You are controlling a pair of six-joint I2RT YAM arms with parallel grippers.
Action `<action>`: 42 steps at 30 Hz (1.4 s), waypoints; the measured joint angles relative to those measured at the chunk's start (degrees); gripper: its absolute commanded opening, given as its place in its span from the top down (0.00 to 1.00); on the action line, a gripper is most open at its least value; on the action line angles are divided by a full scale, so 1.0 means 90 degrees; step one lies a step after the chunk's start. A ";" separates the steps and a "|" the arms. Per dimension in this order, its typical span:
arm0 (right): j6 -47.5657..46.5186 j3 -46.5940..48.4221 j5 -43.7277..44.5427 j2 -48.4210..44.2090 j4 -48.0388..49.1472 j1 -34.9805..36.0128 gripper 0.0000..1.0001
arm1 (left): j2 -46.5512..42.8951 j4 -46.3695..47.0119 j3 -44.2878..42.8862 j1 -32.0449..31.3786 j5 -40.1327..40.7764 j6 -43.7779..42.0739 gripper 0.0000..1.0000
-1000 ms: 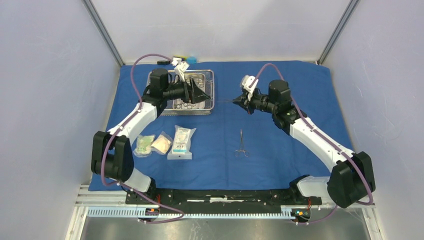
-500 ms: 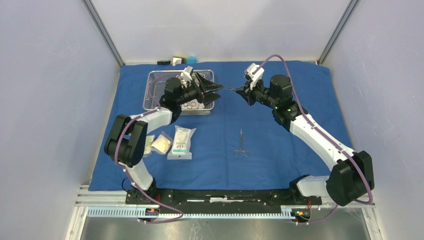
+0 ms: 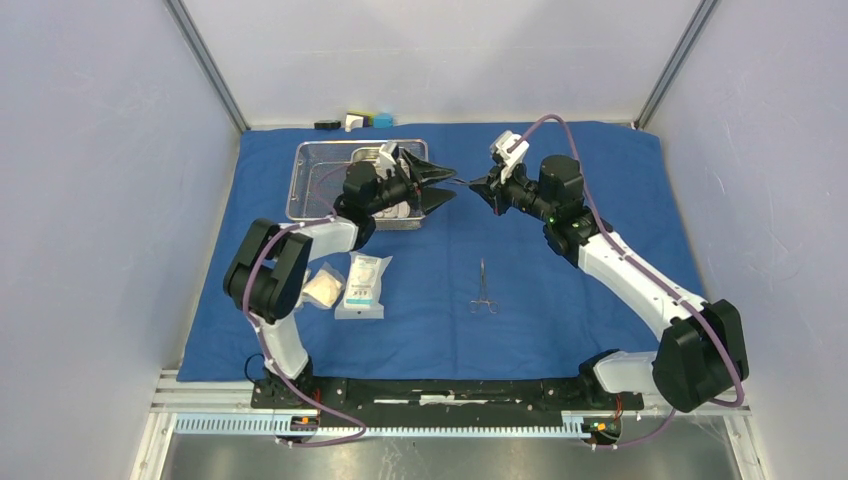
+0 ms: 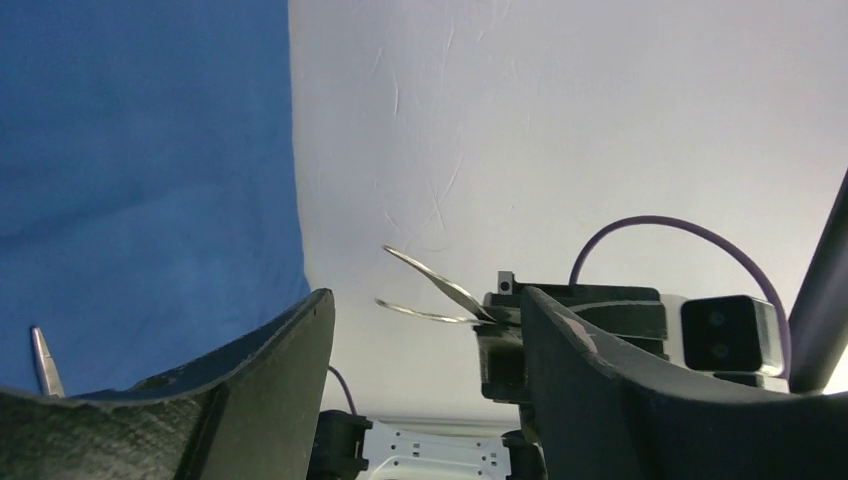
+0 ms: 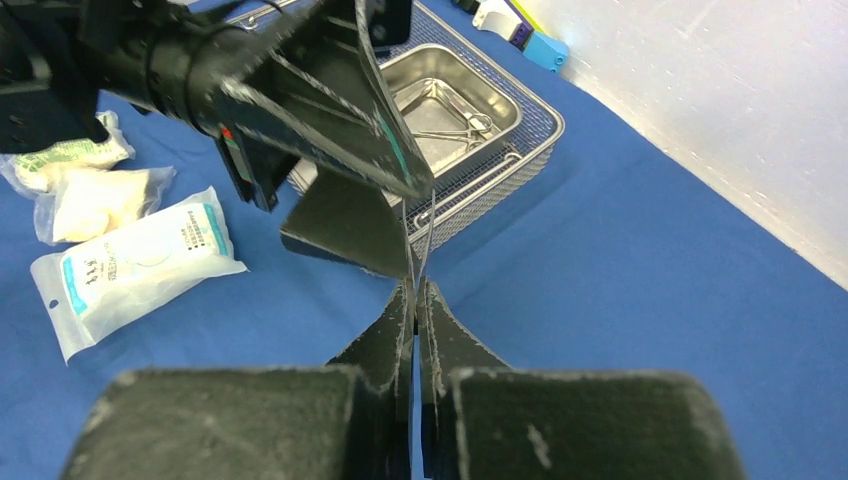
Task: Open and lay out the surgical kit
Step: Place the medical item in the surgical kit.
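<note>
My right gripper (image 3: 477,186) is shut on a slim steel tweezer-like instrument (image 5: 414,235) and holds it above the blue cloth (image 3: 560,260), prongs pointing left. Facing it, my left gripper (image 3: 451,183) is open, and the two prongs (image 4: 425,290) reach between its fingers without touching them. The wire-mesh basket (image 3: 298,185) with the steel pan (image 5: 490,85) sits at the back left, with more instruments in the pan. Another scissor-like instrument (image 3: 483,288) lies on the cloth. Three packets (image 5: 140,260) (image 5: 95,200) (image 5: 65,155) lie front left.
Small black, white and blue blocks (image 3: 355,121) sit past the cloth's far edge by the back wall. White enclosure walls stand on the left, right and back. The left forearm reaches over the basket's front right corner.
My left arm swung right from over the basket, and its open jaws now meet the tip of the instrument. My right gripper lifted the instrument a little and held it.
</note>
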State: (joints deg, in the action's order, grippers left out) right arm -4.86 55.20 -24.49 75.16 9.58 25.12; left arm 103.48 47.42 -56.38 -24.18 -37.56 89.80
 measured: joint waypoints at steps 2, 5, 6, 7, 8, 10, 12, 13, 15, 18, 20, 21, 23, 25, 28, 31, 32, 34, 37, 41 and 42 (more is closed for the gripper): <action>0.0022 -0.0049 -0.0034 -0.0005 0.0058 0.0000 0.99 | 0.0180 0.0114 -0.0017 -0.0061 0.0005 0.0219 0.31; 0.0049 -0.0165 -0.0051 -0.0017 0.0143 0.0000 1.00 | 0.0369 0.0253 -0.0034 -0.0121 0.0005 0.0500 0.32; 0.0051 -0.0221 -0.0051 -0.0019 0.0172 0.0000 1.00 | 0.0418 0.0299 -0.0056 -0.0134 0.0005 0.0580 0.33; 0.0053 -0.0279 -0.0051 -0.0022 0.0204 0.0000 0.99 | 0.0457 0.0330 -0.0092 -0.0143 0.0007 0.0636 0.34; 0.0056 -0.0335 -0.0049 -0.0022 0.0228 0.0000 1.00 | 0.0481 0.0372 -0.0121 -0.0146 0.0007 0.0692 0.35; 0.0053 -0.0423 -0.0046 -0.0024 0.0267 0.0000 1.00 | 0.0512 0.0476 -0.0185 -0.0158 0.0007 0.0823 0.41; 0.0051 -0.0500 -0.0029 -0.0029 0.0350 0.0000 1.00 | 0.0525 0.0537 -0.0206 -0.0168 0.0012 0.0908 0.44; 0.0049 -0.0522 -0.0029 -0.0034 0.0381 0.0000 0.99 | 0.0527 0.0551 -0.0206 -0.0168 0.0015 0.0940 0.45; 0.0046 -0.0556 -0.0024 -0.0066 0.0423 0.0000 0.99 | 0.0527 0.0561 -0.0206 -0.0180 0.0022 0.0976 0.49; 0.0034 -0.0588 -0.0005 -0.0119 0.0466 0.0000 0.99 | 0.0527 0.0563 -0.0206 -0.0204 0.0022 0.1022 0.56; 0.0022 -0.0607 0.0019 -0.0153 0.0503 0.0000 1.00 | 0.0527 0.0576 -0.0206 -0.0214 0.0022 0.1032 0.60; 0.0012 -0.0619 0.0022 -0.0168 0.0520 0.0000 0.99 | 0.0527 0.0583 -0.0206 -0.0216 0.0022 0.1037 0.62; -0.0007 -0.0663 0.0027 -0.0202 0.0563 0.0000 0.99 | 0.0527 0.0602 -0.0206 -0.0216 0.0022 0.1042 0.65; -0.0049 -0.0729 0.0039 -0.0240 0.0595 0.0000 0.99 | 0.0527 0.0610 -0.0206 -0.0216 0.0019 0.1044 0.69; -0.0131 -0.0840 0.0046 -0.0289 0.0673 -0.0002 0.99 | 0.0527 0.0612 -0.0206 -0.0221 0.0022 0.1047 0.73; -0.0194 -0.1013 0.0046 -0.0359 0.0809 -0.0017 0.99 | 0.0527 0.0641 -0.0206 -0.0228 0.0019 0.1047 0.76; -0.0211 -0.1071 0.0044 -0.0381 0.0843 -0.0029 0.99 | 0.0527 0.0646 -0.0204 -0.0233 0.0019 0.1047 0.77; -0.0233 -0.1149 0.0041 -0.0413 0.0877 -0.0049 0.99 | 0.0527 0.0648 -0.0204 -0.0233 0.0019 0.1044 0.79; -0.0243 -0.1209 -0.0010 -0.0442 0.0889 -0.0073 0.99 | 0.0527 0.0648 -0.0151 -0.0245 0.0022 0.1037 0.81; -0.0260 -0.1268 -0.0107 -0.0442 0.0889 -0.0090 0.98 | 0.0527 0.0556 -0.0100 -0.0245 0.0010 0.0993 0.84; -0.0262 -0.1280 -0.0129 -0.0442 0.0899 -0.0097 0.98 | 0.0527 0.0549 -0.0100 -0.0245 0.0002 0.0971 0.85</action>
State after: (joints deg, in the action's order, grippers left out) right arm -7.22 43.68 -25.65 71.18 17.67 24.25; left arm 108.22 52.36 -57.28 -26.39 -37.54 98.54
